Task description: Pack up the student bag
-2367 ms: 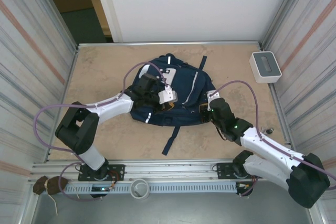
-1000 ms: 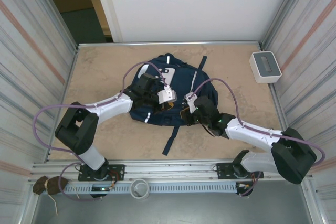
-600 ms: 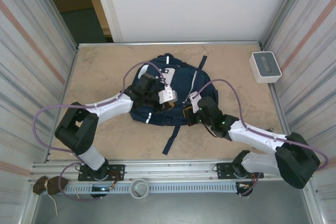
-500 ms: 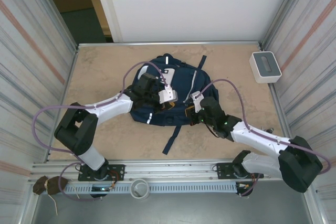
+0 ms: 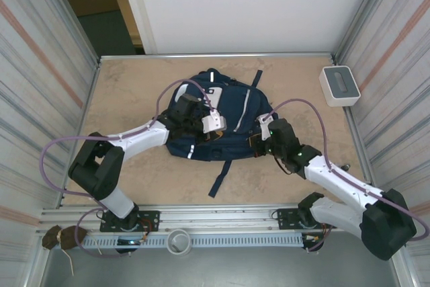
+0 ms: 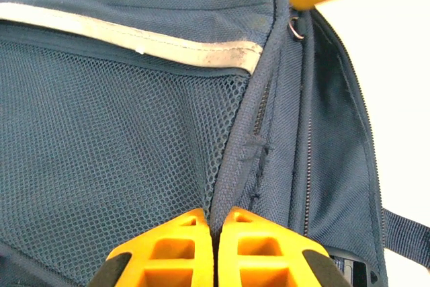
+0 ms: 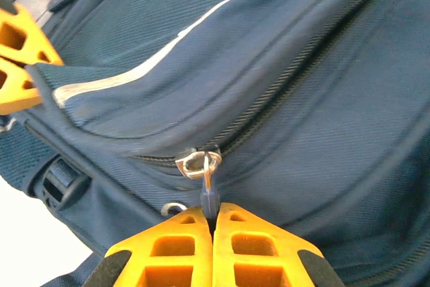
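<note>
Shifted rightward, right gripper (image 7: 213, 214) pinches one zipper pull (image 7: 210, 196) — one student bag (image 5: 232, 115).

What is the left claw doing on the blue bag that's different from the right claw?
The left claw pinches a fabric seam beside the mesh pocket; the right claw pinches a small zipper pull. The left claw works on the left half of the student bag, the right claw near its right edge. Both are orange, shut, and gripping the same bag.
</note>
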Robot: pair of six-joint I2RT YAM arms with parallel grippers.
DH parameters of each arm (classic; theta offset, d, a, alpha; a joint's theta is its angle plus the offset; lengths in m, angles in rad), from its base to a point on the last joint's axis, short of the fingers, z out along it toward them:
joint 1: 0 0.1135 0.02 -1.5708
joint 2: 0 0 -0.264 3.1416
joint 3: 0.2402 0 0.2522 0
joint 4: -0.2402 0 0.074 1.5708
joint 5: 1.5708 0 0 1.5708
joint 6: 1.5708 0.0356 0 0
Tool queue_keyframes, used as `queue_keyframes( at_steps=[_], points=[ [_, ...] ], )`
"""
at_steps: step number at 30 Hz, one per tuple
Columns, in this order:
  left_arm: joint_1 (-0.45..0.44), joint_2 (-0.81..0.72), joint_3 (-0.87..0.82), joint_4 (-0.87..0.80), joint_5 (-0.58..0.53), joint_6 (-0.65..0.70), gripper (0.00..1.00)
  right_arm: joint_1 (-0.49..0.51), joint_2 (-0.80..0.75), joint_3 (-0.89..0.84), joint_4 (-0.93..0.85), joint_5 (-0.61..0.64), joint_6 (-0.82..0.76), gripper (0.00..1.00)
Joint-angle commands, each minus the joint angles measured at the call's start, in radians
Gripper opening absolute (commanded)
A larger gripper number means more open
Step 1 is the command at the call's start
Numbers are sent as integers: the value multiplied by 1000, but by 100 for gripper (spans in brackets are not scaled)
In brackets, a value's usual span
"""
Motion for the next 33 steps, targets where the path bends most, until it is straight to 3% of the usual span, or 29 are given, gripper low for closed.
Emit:
queue_keyframes(
  at_steps=[1, 6, 8, 11, 17, 25, 29, 33],
  points=[
    [49, -54, -22, -79, -86, 37, 0, -41, 21, 34, -84, -14, 6, 0],
    [27, -68, -16, -98, -109, 49, 4, -16, 37, 39, 2, -153, 29, 0],
    [-4, -89, -18, -102, -126, 60, 27, 1, 40, 46, 24, -170, 44, 0],
    [-59, -127, -16, -107, -169, 74, 43, 32, 47, 57, 42, -179, 61, 0],
    [-169, -157, -13, -84, -260, 129, 57, 83, 47, 73, 54, -168, 69, 0],
    [-198, -63, 13, -17, -291, 167, 56, 99, 43, 65, 80, -195, 92, 0],
    [-195, -44, 11, 2, -306, 179, 41, 99, 35, 56, 79, -194, 93, 0],
    [-175, -52, -6, 10, -287, 184, 19, 83, 25, 53, 51, -180, 75, 0]
  ],
)
